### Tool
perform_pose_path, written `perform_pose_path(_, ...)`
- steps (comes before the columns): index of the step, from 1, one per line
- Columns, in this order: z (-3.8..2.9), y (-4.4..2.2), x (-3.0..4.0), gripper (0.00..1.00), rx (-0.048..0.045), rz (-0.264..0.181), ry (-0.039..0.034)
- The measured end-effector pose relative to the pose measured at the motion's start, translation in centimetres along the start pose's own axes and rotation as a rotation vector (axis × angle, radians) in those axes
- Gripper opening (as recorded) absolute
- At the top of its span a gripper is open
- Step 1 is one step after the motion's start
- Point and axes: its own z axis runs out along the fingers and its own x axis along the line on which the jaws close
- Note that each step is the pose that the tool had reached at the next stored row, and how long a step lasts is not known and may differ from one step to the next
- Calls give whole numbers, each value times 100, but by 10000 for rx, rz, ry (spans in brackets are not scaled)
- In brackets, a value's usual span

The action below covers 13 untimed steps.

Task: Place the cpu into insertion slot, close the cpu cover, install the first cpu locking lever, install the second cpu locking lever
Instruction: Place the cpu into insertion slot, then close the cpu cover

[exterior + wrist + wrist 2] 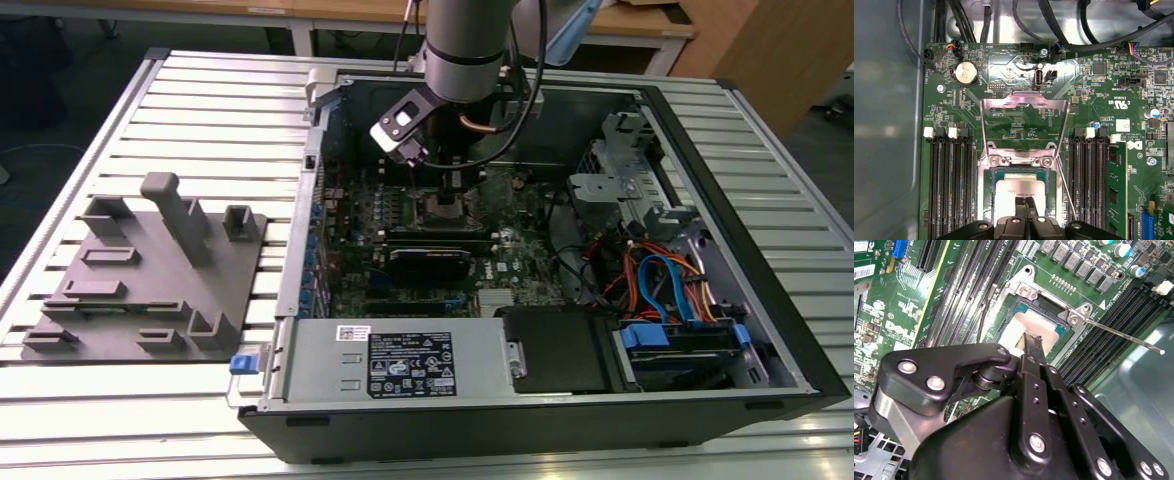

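The cpu (pixel 1019 192) is seated flat in the insertion slot (pixel 986 190) on the green motherboard (pixel 1094 100). Its edges are squared to the slot's metal rim, so the placing step is judged to be done.

The fingers (pixel 1019 206) are brought together over the chip's top, tip against tip, with nothing gripped between them. In both wrist views the tips are seen at the chip's top face or just above it, and contact cannot be confirmed. A shut posture like this is judged suited to pressing or nudging rather than grasping.

The cpu cover (pixel 1024 101) is swung back on its hinge, away from the slot, so the chip is left exposed from above. The board is seen through the cover's window. A thin wire locking lever (pixel 1124 337) is angled out from the slot's corner across the long black memory slots (pixel 949 190) and is judged unlatched.

The chip itself is a small square with a pale silvery metal top, dully shining, framed by a narrow green border. It is far smaller than the board.

In the exterior view, the board is housed in an open computer case (pixel 747 330) laid on its side on a slatted metal surface (pixel 200 110). The arm (pixel 467 40) is reached down into the case from above.
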Motion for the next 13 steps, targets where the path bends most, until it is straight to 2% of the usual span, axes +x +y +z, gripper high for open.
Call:
perform_pose_path(3,0,0,0,10,0,0,-30)
perform_pose_path(13,-40,1,0,10,0,0,-31)
